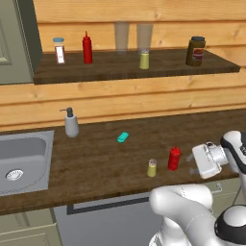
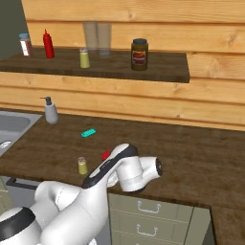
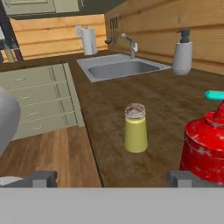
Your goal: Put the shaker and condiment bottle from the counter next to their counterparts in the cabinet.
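Yellow-olive shaker [image 3: 135, 130] looks light, rigid and easily tipped; best pinched around its mid-body; the gripper [image 3: 113, 178] gapes wide, holding nothing.

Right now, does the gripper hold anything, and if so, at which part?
Nothing is held. The gripper is open, level with the counter's shaker and condiment bottle, touching neither.

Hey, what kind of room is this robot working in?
It looks like a kitchen, a rendered one. A steel sink is set into a dark wooden counter, a soap dispenser stands beside it, and the shelf above holds a red squeeze bottle and jars.
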Motion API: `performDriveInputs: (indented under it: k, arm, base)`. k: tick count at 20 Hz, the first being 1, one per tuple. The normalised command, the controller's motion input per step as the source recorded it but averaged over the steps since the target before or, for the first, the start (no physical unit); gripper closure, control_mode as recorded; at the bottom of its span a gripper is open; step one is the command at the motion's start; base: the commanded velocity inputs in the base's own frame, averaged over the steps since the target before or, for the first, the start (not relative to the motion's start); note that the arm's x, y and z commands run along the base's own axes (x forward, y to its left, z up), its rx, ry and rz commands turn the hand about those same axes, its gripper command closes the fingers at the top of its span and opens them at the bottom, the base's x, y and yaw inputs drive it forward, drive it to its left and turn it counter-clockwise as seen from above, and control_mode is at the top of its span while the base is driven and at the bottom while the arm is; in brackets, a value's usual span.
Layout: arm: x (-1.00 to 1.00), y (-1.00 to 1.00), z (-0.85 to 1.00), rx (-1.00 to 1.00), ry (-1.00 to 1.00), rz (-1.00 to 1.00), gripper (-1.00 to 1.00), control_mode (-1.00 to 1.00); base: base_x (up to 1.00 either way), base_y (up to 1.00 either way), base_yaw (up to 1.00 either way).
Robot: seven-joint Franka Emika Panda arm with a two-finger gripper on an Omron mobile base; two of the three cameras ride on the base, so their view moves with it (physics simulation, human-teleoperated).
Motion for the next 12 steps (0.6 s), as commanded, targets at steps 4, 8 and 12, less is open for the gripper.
performDriveInputs:
  k: [4,8,12]
  arm:
    - [0.07,-0.04,0.0,0.12,0.0,0.0,-1.0,-1.0]
    - [0.14,-0.01,0.0,0.13,0.0,0.0,-1.0,-1.0]
    - [0.15,-0.05,0.0,0.1,0.0,0.0,-1.0,-1.0]
  base:
    - [0.0,0.0,0.0]
    - [0.0,0.0,0.0]
    - [0.0,0.0,0.0]
